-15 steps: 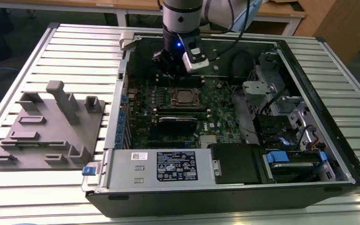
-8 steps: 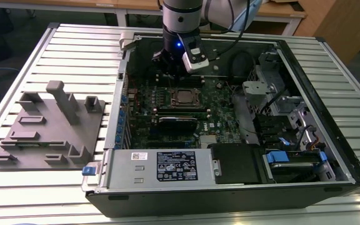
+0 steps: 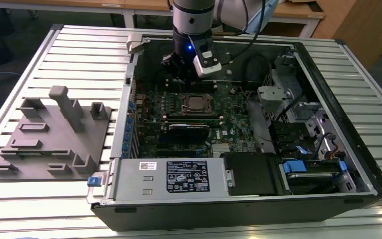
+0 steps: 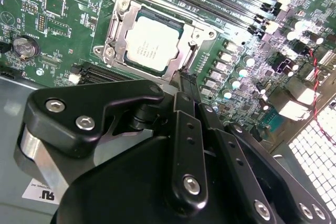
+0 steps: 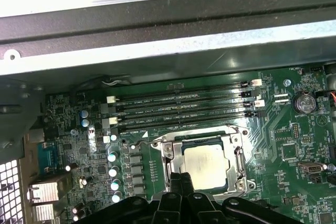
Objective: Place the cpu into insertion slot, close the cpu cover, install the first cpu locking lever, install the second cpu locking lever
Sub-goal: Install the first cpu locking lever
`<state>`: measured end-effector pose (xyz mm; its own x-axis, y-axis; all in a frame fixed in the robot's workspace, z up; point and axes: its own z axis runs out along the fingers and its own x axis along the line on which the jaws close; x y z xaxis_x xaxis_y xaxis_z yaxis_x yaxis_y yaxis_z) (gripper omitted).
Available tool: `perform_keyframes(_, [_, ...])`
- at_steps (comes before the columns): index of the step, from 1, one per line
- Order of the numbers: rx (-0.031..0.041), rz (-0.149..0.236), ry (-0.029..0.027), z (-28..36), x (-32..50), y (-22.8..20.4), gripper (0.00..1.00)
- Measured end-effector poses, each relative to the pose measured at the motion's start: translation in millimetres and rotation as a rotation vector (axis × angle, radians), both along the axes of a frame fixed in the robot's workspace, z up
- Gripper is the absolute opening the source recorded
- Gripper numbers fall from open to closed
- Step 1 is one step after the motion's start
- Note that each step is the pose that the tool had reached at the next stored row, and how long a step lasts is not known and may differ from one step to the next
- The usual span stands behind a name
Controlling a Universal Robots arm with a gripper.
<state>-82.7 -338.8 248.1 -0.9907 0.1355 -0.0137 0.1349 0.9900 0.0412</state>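
The cpu (image 4: 152, 43) lies flat in the insertion slot (image 3: 194, 102) on the green motherboard, its silver-tan top showing. The cpu cover (image 4: 116, 30) lies down around it as a metal frame, and the chip shows through its window. In the first wrist view the cpu (image 5: 206, 166) and the cpu cover (image 5: 237, 136) sit just beyond my fingertips. My gripper (image 4: 184, 83) hangs over the socket's edge, on the side toward the memory slots, its fingers together with nothing seen between them. In the exterior view the gripper (image 3: 179, 69) is over the board behind the socket.
Long black memory slots (image 5: 184, 109) run beside the socket. A black card (image 3: 189, 127) stands in front of it. The open case's metal wall (image 5: 157, 51) is close behind. A power supply (image 3: 171, 177) and drive bays (image 3: 304, 124) fill the case. A grey fixture (image 3: 51, 134) lies on the slatted table.
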Motion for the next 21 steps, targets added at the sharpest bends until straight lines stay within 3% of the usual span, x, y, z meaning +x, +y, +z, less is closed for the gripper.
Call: perform_keyframes(21, [0.0000, 0.000, -0.0061, 0.0, -11.0, 0.0, 0.10])
